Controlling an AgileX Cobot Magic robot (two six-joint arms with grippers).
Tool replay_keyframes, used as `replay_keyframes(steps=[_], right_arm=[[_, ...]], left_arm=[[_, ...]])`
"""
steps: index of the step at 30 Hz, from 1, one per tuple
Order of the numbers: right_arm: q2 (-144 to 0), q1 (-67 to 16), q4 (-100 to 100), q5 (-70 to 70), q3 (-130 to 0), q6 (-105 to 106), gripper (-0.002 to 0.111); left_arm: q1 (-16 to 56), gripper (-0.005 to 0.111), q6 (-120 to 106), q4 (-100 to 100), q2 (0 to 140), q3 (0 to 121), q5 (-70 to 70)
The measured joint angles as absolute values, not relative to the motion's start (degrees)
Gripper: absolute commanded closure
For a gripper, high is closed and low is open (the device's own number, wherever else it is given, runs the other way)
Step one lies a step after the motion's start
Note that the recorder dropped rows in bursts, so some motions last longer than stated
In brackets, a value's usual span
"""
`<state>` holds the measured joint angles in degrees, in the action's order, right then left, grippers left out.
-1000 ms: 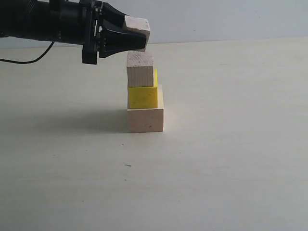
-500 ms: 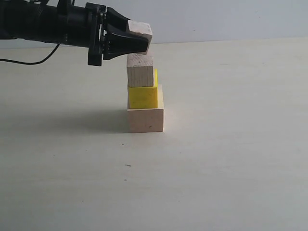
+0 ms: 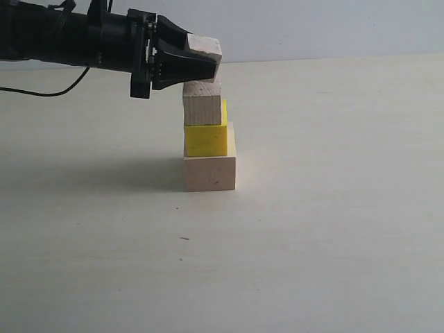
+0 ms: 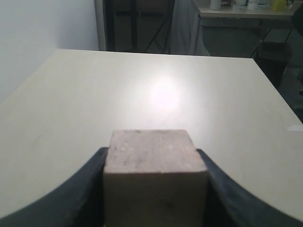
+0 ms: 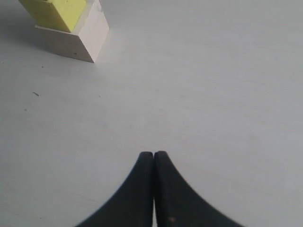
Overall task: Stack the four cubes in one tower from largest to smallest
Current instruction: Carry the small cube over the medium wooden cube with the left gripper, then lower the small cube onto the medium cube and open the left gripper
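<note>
A: What's in the ext. view?

B: A pale table (image 3: 333, 208) w/ a three-cube stack near the centre. The large wooden cube (image 3: 209, 173) sits at the bottom, the yellow cube (image 3: 205, 141) on it, and the medium wooden cube (image 3: 202, 103) on top. Their left edges roughly line up.

A: And the fourth?

B: The small wooden cube (image 3: 206, 47) is clamped in the left gripper (image 3: 201, 62), a black arm reaching in from the left. The cube is slightly tilted and sits just above the medium one. Can't tell if they touch, as a finger hides the gap.

A: Wrist cam confirms the grip?

B: Yes. The cube fills the space betw. both dark fingers, w/ bare tabletop beyond it.

A: Right side?

B: The right gripper (image 5: 154, 158) has its fingers pressed together and holds nothing. It hangs over bare table, well apart from the stack, and its cam catches only the bottom two cubes at the frame edge.
</note>
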<state>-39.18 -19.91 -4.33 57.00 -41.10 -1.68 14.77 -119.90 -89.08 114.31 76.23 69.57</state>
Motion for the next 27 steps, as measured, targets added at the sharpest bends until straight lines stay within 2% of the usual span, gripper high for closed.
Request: replay_keyframes(steps=[27], right_arm=[[-39.2, -19.9, -4.3, 57.1, -41.1, -1.6, 0.108]], left_arm=[[15.2, 0.107, -119.9, -87.9, 114.5, 76.3, 69.6]])
